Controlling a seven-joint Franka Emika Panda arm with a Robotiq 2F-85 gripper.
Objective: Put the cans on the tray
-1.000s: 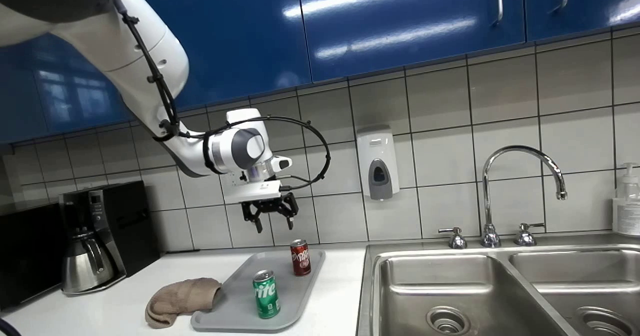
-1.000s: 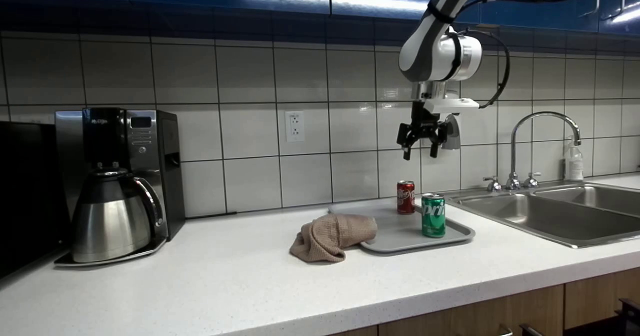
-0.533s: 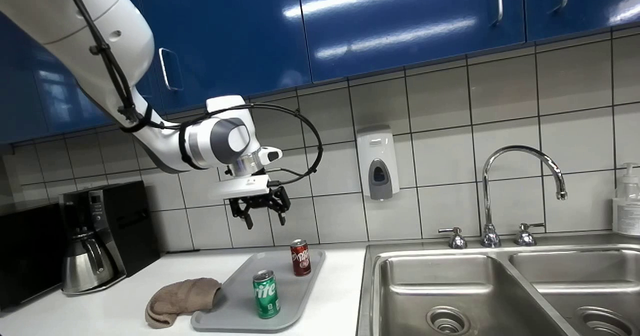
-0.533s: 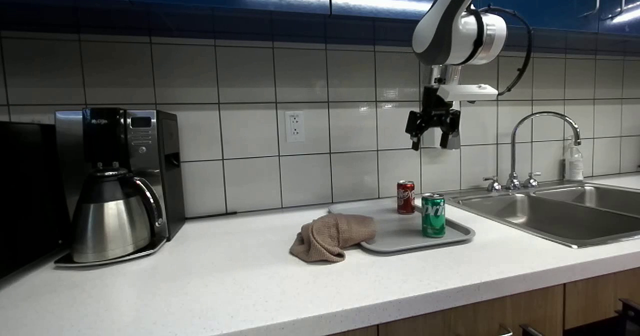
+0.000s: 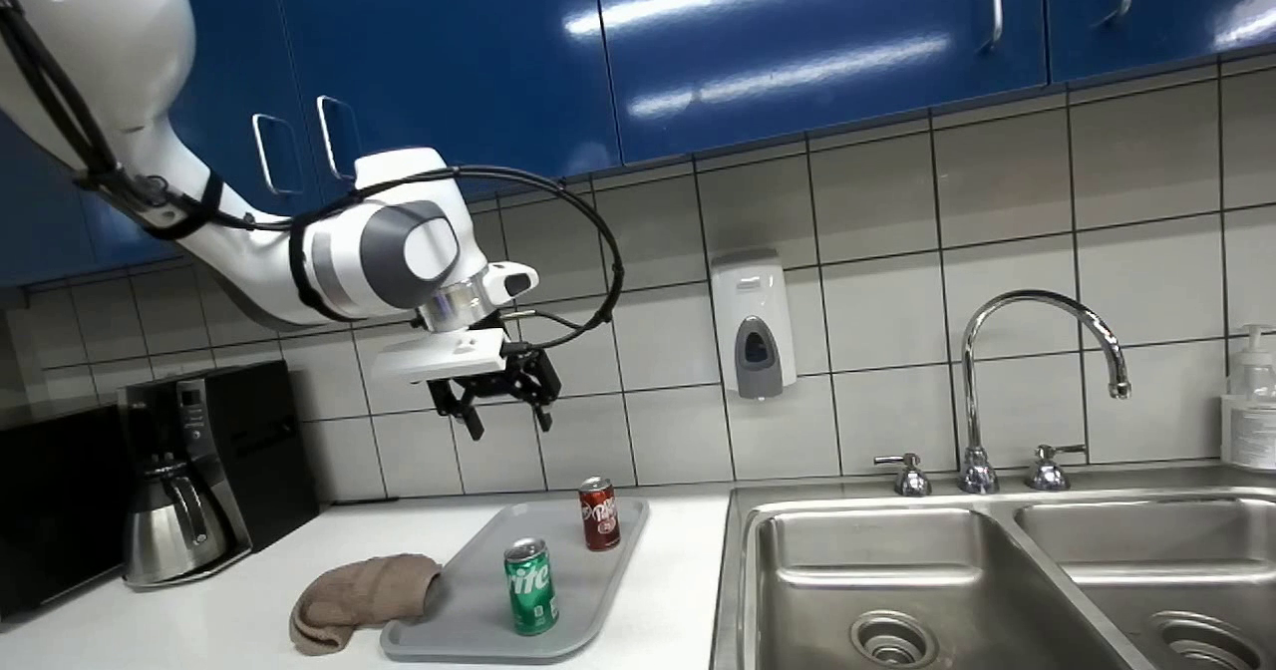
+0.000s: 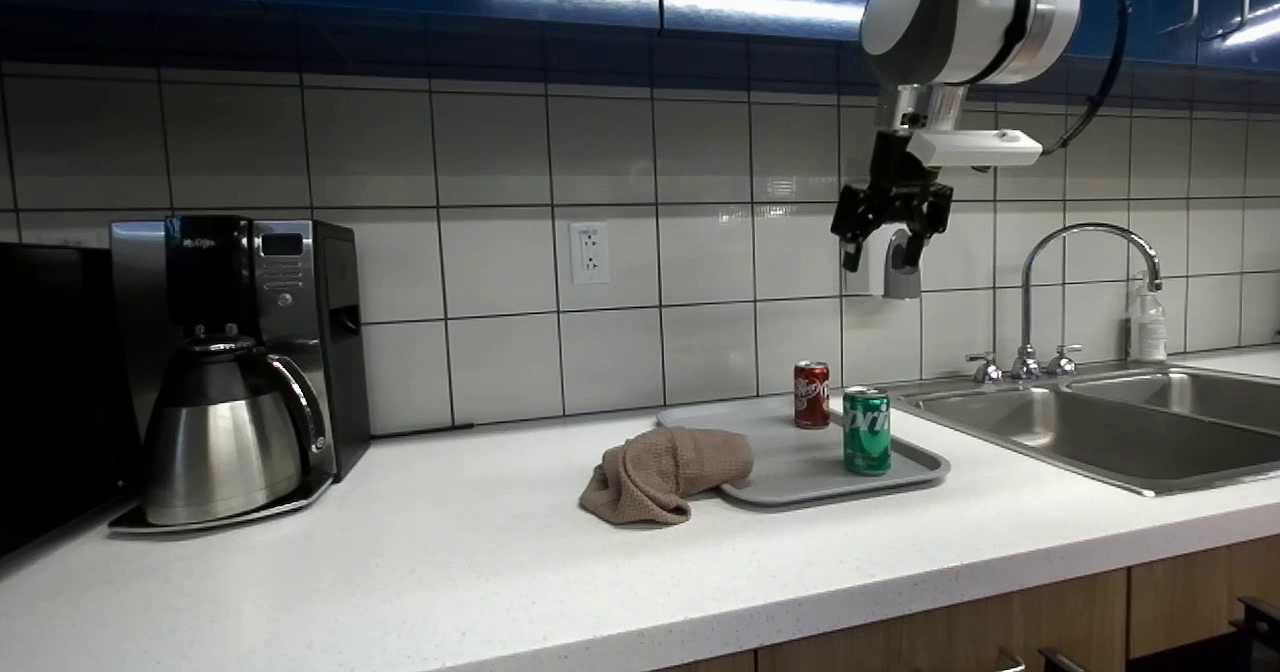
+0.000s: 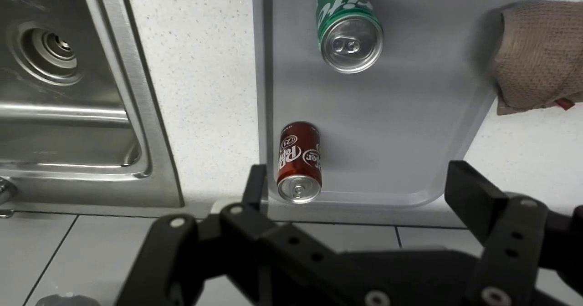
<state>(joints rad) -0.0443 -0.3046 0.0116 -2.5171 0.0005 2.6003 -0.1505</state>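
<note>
Both cans stand upright on the grey tray [image 6: 785,462]. The green can [image 5: 531,590] is toward the tray's near end in both exterior views, and the red can [image 5: 600,515] is toward the wall end. In the wrist view the green can [image 7: 348,28] is at the top and the red can [image 7: 299,155] lower, near the tray's side rim. High above the tray, apart from both cans, my gripper [image 5: 510,429] hangs with its jaws wide apart. Nothing is held between the fingers of the gripper [image 7: 357,171].
A brown cloth [image 6: 665,472] lies bunched against the tray's edge, partly over the rim. Beside the tray is a steel sink [image 5: 743,590] with a curved faucet [image 5: 1037,296]. A coffee maker [image 6: 240,372] stands farther along the counter. A soap dispenser [image 5: 755,326] hangs on the wall.
My gripper has risen and drawn back from the wall, farther from the cans, its jaws staying wide apart. Cans, tray and cloth have not moved.
</note>
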